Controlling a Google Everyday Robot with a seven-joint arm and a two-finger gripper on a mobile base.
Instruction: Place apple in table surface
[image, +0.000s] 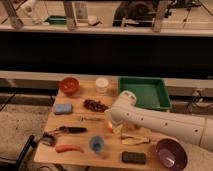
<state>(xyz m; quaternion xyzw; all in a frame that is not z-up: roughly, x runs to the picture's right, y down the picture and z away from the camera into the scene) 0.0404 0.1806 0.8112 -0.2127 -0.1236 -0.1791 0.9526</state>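
Note:
The apple (110, 126) shows only as a small orange-yellow patch right under the end of my white arm, near the middle of the light tan table surface (80, 95). My gripper (113, 125) points down at that spot, right at the apple and just above the wood. The arm's wrist housing hides most of it. I cannot tell whether the apple is held or resting on the wood.
A green tray (145, 92) sits back right, with a white cup (102, 84) and a red-brown bowl (69, 85) to its left. Also here are a blue sponge (62, 108), a dark cluster (95, 105), a black-handled tool (70, 130), a carrot (68, 148), a blue cup (96, 144), a yellow peel (134, 140), a black block (133, 157) and a purple bowl (171, 153).

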